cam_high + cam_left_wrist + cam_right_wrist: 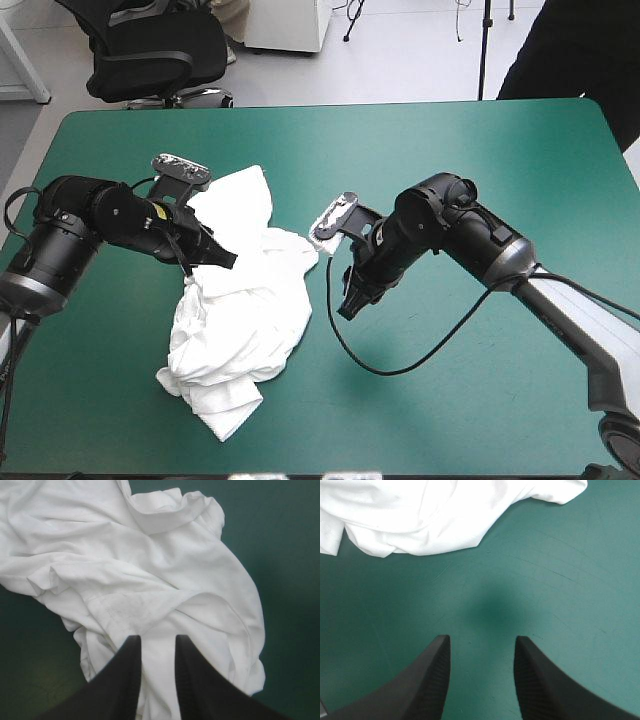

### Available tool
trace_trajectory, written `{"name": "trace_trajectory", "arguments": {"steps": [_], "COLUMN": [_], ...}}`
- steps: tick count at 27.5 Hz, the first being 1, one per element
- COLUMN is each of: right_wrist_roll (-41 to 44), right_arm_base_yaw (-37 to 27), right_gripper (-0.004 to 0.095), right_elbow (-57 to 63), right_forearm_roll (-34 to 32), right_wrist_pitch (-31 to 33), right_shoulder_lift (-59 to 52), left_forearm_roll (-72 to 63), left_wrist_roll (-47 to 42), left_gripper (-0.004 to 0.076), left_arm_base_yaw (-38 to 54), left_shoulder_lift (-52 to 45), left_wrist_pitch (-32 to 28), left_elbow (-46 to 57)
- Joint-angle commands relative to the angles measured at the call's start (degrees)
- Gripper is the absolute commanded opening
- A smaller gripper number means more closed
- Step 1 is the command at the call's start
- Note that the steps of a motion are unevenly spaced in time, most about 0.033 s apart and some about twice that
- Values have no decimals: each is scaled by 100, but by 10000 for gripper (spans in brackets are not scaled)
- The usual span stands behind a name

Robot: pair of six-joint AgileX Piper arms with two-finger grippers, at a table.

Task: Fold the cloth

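1. One white T-shirt (245, 320) lies crumpled left of centre on the teal-green counter (480, 160).
2. Over it, the left end effector (157, 642) has its black fingers slightly parted, cloth showing between them.
3. Just beside the shirt, the right end effector (480, 642) hangs open above bare cover.

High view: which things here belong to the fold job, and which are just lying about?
Job: T-shirt, crumpled; left gripper over it; right gripper beside it, open.
Lying about: only the teal-green cover shows; no loose items.
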Motion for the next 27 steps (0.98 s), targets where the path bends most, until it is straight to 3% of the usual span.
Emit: {"name": "trace_trajectory", "arguments": {"steps": [1,12,16,22,27], "right_wrist_roll": [-47,-47,160,354,354], "right_arm_base_yaw": [7,-14,-212,-1558,-3493], "right_gripper": [391,391,391,391,391], "right_elbow": [-151,-176,-560,-1465,-1617], "right_forearm_roll": [105,480,171,52,52], "right_wrist_pitch": [-110,-51,71,241,321], "right_shoulder_lift": [-214,-214,-214,-214,-228], "left_forearm_roll": [-51,-51,-41,-30,-30], "left_wrist_roll": [-38,-38,15,-39,-31], "left_gripper": [178,178,178,178,178], "left_arm_base_yaw": [-30,-30,-30,-30,-30], "left_shoulder_lift": [-142,-142,-142,-142,-142], "left_wrist_pitch": [-156,-126,-61,8,8], "left_elbow": [-132,-132,-132,-132,-132]}}
